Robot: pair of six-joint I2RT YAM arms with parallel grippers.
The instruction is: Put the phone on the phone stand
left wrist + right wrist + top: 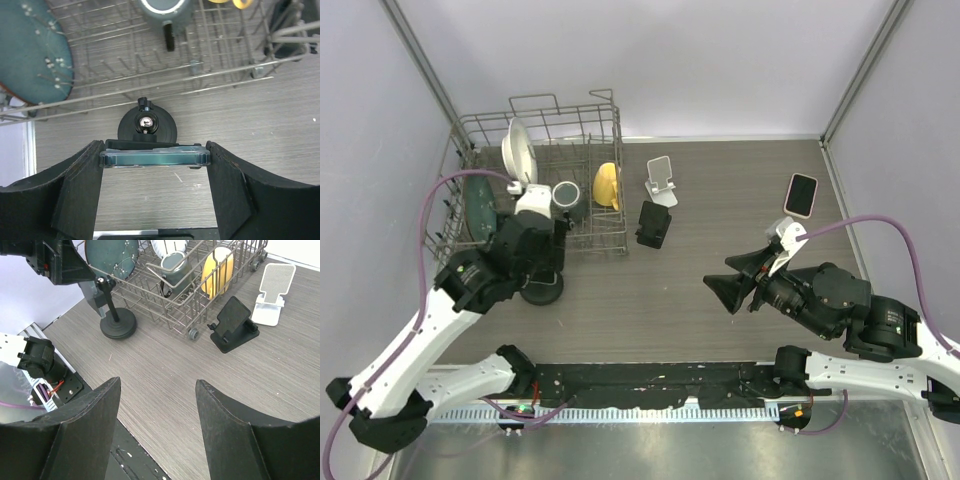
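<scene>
My left gripper (154,165) is shut on a phone (154,158) in a teal-edged case, seen edge-on between the fingers. The phone sits against the cradle of a black phone stand with a round base (147,125), just in front of the dish rack. In the top view the left gripper (535,250) covers the phone above the round base (542,290). The stand also shows in the right wrist view (118,322). My right gripper (735,278) is open and empty over the table's middle right, also seen in its own view (157,385).
A wire dish rack (610,125) with plates, a mug and a yellow item stands at the back left. A white stand (662,180) and a black stand (654,224) stand right of it. A second phone (801,194) lies at the far right.
</scene>
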